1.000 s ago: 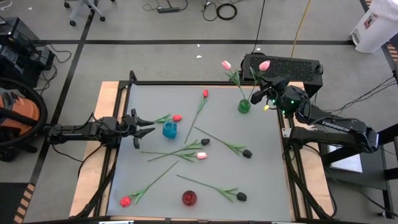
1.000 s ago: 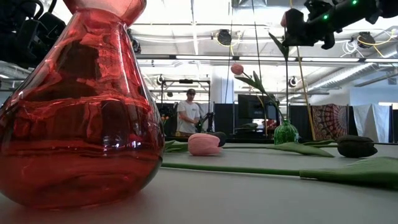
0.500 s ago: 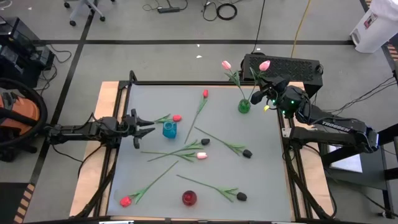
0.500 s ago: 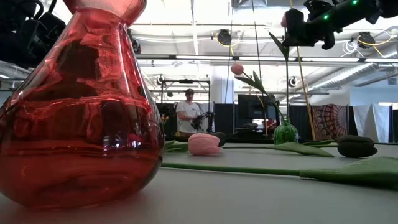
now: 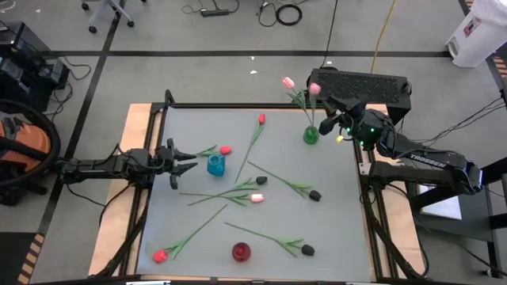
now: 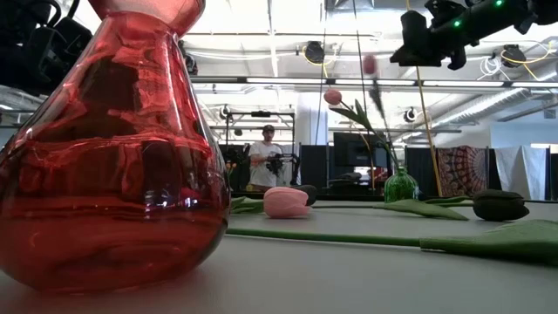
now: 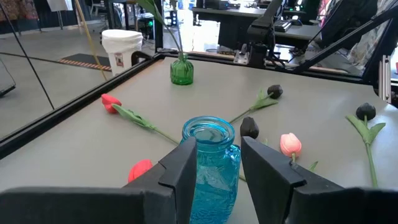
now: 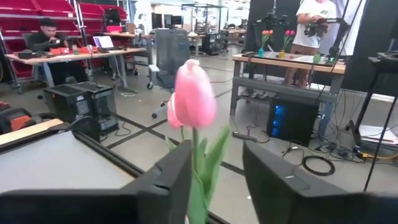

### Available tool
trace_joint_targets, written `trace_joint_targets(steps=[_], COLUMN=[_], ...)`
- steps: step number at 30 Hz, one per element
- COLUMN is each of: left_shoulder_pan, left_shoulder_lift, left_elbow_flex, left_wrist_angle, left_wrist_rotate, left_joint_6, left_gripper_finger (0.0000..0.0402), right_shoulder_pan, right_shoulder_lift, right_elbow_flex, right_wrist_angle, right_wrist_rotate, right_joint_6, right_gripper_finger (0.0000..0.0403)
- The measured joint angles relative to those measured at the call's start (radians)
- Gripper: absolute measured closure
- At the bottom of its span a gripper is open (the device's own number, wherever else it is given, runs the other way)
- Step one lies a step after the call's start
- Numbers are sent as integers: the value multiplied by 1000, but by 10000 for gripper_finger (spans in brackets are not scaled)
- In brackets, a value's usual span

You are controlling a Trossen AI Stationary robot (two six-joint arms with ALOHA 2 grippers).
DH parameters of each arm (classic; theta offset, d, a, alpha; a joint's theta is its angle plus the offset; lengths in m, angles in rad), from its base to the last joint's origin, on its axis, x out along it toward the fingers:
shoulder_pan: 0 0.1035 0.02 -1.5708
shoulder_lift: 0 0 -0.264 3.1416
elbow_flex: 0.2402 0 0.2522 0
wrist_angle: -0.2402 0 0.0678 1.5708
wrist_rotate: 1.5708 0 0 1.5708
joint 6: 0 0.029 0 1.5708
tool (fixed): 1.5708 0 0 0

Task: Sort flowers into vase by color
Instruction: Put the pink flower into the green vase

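Nearest the front edge of the table (image 5: 333, 229) stood the red vase (image 5: 241, 252). A red tulip (image 5: 161, 255) lay to one side of it and a black tulip (image 5: 307, 250) to the other, each a small bud on a long thin green stem with leaves.

Mid-table, a pink tulip (image 5: 257, 198) lay flat among crossed stems, with two more black tulips (image 5: 261, 180) (image 5: 315, 195) nearby.

Beyond it stood the blue vase (image 5: 215, 165). The left gripper (image 5: 188, 161) hovered just beside this vase, its fingers spread and holding nothing. A second red tulip (image 5: 226, 150) lay just behind the blue vase, and a third (image 5: 261, 119) farther back.

At the far right stood the green vase (image 5: 310, 135), holding two upright pink tulips (image 5: 287, 82) (image 5: 314, 89). The right gripper (image 5: 333, 119) hung just beside them, above the vase, its fingers parted and gripping nothing.

That made three red, three pink and three black tulips, and three vases.
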Motion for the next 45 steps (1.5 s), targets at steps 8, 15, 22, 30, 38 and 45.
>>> trace_joint_targets(steps=[8, 15, 22, 30, 38, 45], left_shoulder_pan=[0, 0, 0, 0, 0, 0], left_shoulder_lift=[0, 0, 0, 0, 0, 0], left_elbow_flex=[0, 0, 0, 0, 0, 0], left_wrist_angle=[0, 0, 0, 0, 0, 0], left_wrist_rotate=[0, 0, 0, 0, 0, 0], left_joint_6=[0, 0, 0, 0, 0, 0], left_gripper_finger=[269, 269, 269, 269, 269, 269], right_shoulder_pan=[0, 0, 1, 47, 119, 191], right_shoulder_lift=[-12, -40, -12, 11, 13, 58], right_elbow_flex=[0, 75, 263, 384, 398, 398], right_wrist_angle=[-11, -139, -449, -608, -605, -548], right_wrist_rotate=[-3, -153, -342, -394, -394, -464], right_joint_6=[0, 66, 116, 171, 308, 373], right_gripper_finger=[183, 170, 189, 204, 204, 204])
